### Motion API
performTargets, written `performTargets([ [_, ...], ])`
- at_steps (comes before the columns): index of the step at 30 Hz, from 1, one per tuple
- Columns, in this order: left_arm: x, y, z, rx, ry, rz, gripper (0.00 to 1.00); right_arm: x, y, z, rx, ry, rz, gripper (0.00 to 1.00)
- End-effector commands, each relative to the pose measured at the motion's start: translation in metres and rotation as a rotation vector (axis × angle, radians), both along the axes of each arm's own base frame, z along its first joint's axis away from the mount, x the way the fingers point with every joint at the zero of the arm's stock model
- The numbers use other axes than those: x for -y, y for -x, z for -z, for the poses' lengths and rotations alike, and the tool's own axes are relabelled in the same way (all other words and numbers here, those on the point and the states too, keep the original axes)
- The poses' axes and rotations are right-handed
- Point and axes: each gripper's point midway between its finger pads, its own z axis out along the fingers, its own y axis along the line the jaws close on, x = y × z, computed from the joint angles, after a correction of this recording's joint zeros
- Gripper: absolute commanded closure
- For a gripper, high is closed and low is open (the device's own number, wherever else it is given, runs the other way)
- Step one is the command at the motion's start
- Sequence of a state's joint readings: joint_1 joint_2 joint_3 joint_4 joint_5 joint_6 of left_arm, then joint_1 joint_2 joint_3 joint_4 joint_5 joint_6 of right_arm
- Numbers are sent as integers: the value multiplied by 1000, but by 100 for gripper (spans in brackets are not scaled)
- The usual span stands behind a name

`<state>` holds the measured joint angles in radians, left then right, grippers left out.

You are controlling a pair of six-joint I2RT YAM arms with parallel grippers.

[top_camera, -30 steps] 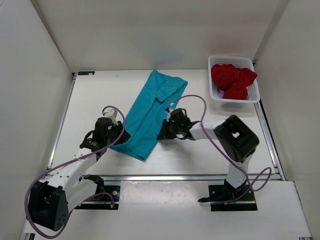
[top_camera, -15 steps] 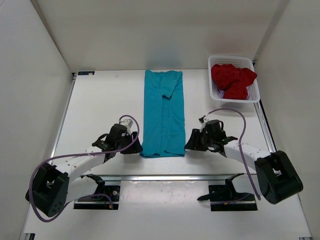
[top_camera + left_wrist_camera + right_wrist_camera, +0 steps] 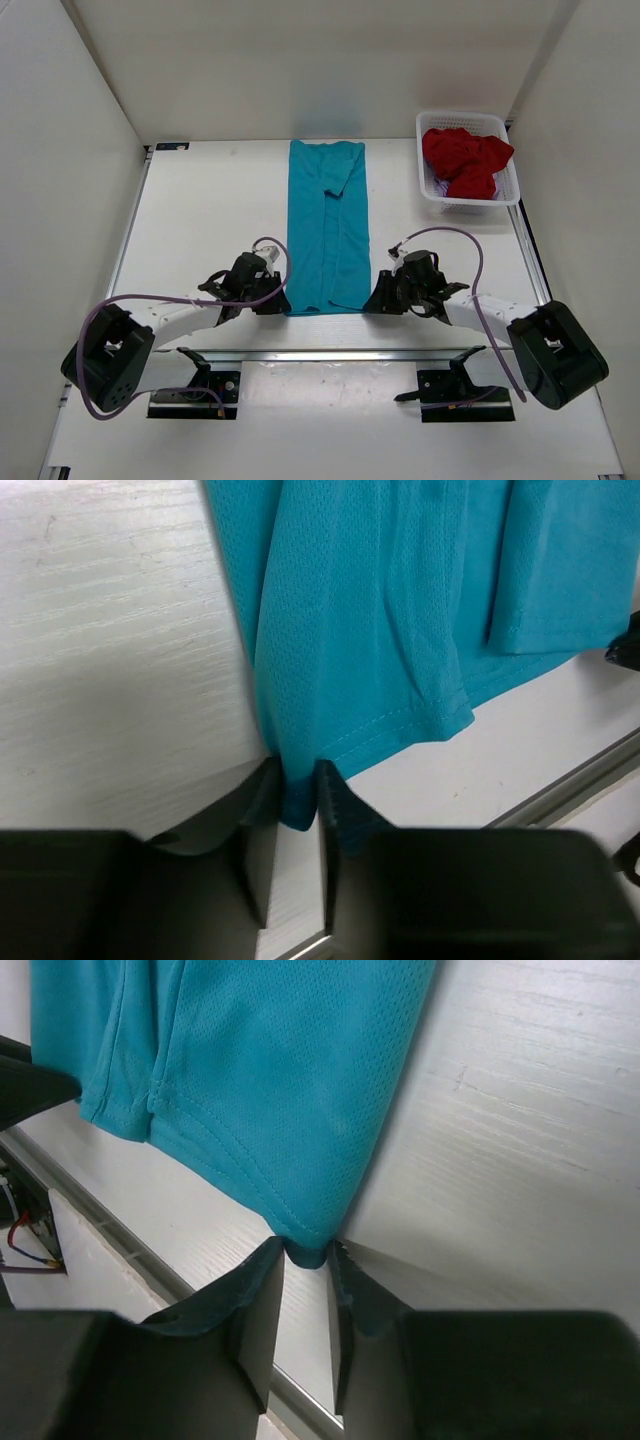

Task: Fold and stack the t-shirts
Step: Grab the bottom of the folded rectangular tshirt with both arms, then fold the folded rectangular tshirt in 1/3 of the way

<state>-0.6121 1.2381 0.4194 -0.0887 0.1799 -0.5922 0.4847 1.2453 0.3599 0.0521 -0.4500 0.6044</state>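
Starting at the near edge, you have the left tool clamped on the near left corner of the teal t-shirt and the right tool clamped on its near right corner, both low over the desk. Your weak point is the right side. Only the very tip of that corner sits between the jaws, so a quick lift could pull it free and drop the hem on one side. On the left more cloth is caught, but the shirt lies as a long narrow strip with its sides folded in. A grip that holds only some of those layers could let the flaps splay open as you carry the hem away from you. If the two arms travel unevenly, the fold will likely land crooked, and dragging low could bunch the far end, which lies close to the desk's far edge. Counting outward, you have two tools, one teal shirt flat on the desk and one white mesh basket in the far right corner. One dark red t-shirt is heaped inside the basket. A pale lilac sliver beneath it shows too little to count.
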Motion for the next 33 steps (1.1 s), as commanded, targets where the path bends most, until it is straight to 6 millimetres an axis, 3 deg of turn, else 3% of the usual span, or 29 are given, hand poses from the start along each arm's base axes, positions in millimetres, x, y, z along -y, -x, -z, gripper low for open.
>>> performTargets([
  [1,5,4,-2,-7,27,8,71,-10,-6,-8,23,-42,-10,79],
  [3,10,4,-5,-2,35,18,84,-10,-7,-10,38,-44,-10,94],
  [5,10,13,-3,-16,26,37,91,-6,-5,-9,43,-21,2,100],
  [8,4,31,3,-43,16,42,97,-1,13,-5,33,7,-2,100],
  [10,-6,54,15,-102,2,40,100,-1,25,-8,37,-6,-6,100],
  [12,-9,69,8,-116,16,40,100,-3,57,2,-34,17,-37,100],
  [14,-9,83,3,-125,21,56,100,-1,73,4,-57,42,-51,100],
  [16,-5,77,-15,-104,51,50,100,-5,69,-12,-15,30,-47,99],
  [17,-1,64,-34,-69,85,33,100,-3,61,-20,14,31,-41,100],
  [18,-1,55,-41,-61,95,13,100,0,43,-33,59,30,-16,100],
  [20,9,19,-82,43,151,-4,100,2,17,-50,111,12,0,100],
  [21,4,3,-84,54,135,-44,100,5,-1,-63,156,0,11,100],
  [23,14,-35,-120,149,164,-47,100,7,-29,-65,169,45,20,100],
  [24,10,-53,-114,148,126,-86,100,5,-49,-82,224,44,23,100],
  [25,14,-71,-120,169,113,-84,100,4,-67,-86,240,62,17,100],
  [26,11,-91,-132,199,112,-104,100,6,-78,-72,211,101,25,100],
  [27,12,-109,-137,212,102,-109,100,5,-102,-80,229,104,43,100],
  [28,7,-122,-126,199,59,-137,100,5,-120,-93,266,102,58,100],
  [30,-1,-154,-131,214,45,-182,100,10,-154,-84,258,129,100,100],
  [31,-7,-166,-120,195,26,-209,100,11,-175,-96,307,110,116,100],
  [32,-8,-177,-126,207,28,-216,100,10,-182,-85,278,104,112,100],
  [33,-9,-186,-115,192,15,-218,100,9,-200,-99,312,75,115,100],
])
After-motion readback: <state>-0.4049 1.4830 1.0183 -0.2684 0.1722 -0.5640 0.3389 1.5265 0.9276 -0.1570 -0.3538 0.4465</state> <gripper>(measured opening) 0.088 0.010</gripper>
